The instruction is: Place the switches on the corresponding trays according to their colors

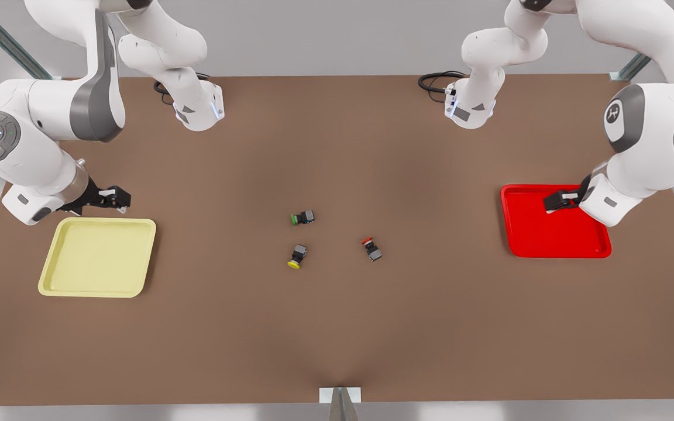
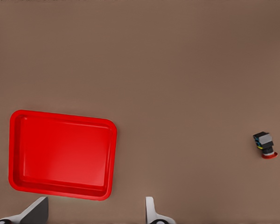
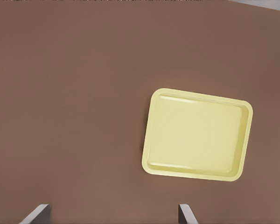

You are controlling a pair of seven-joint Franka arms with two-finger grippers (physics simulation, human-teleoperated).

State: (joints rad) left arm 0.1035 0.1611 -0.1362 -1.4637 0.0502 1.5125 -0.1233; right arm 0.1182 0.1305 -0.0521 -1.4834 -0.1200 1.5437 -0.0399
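Even, soft overhead light; faint shadows beneath trays [image 1: 97,257]; no glare.

No words or numbers are showing that can be read. One arm [image 1: 653,134], near the table's [image 1: 337,327] edge on the front view's right, is wearing a small white mark [image 1: 612,112] on a grey patch, maybe a maker's sign.
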